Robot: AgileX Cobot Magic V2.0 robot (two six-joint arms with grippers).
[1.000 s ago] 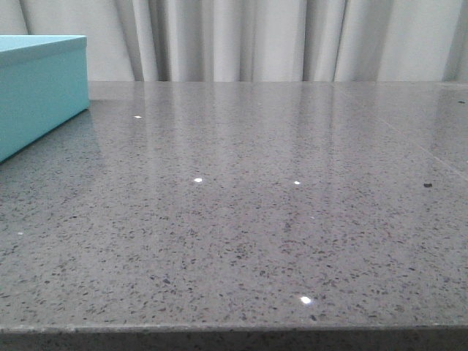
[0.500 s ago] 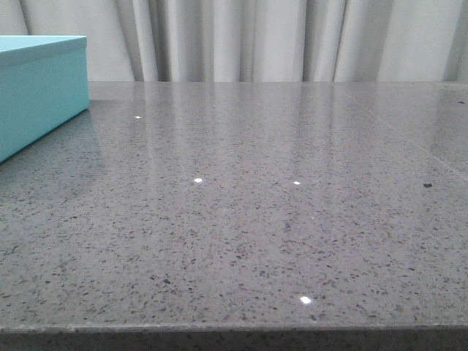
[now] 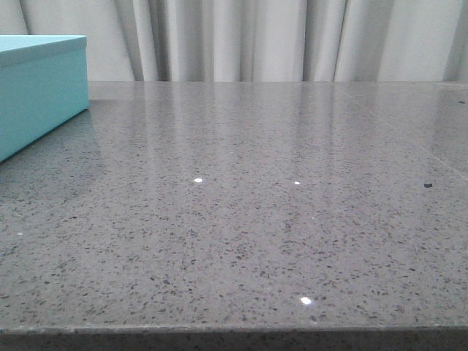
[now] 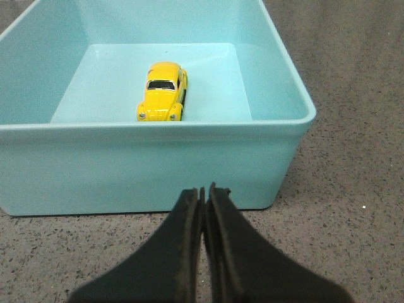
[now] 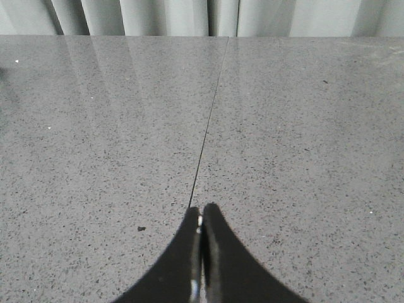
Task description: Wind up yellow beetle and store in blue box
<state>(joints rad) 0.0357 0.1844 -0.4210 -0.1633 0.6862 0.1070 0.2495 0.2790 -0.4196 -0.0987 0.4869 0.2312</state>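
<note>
Seeing the yellow beetle (image 4: 162, 91) inside the blue box (image 4: 151, 165); my left end effector (image 4: 203, 196) and right end effector (image 5: 201, 218) are both closed, empty.

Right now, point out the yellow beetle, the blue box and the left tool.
yellow beetle (image 4: 162, 90): left wrist view, on its roof.
blue box (image 4: 145, 164): left wrist view, on the near outer wall.
left tool (image 4: 203, 191): left wrist view, at the closed fingertips.

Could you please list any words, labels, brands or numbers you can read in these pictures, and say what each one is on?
None: no readable text shows in any view.
The yellow beetle, the blue box, the speckled grey table and the curtain all appear unmarked.
</note>
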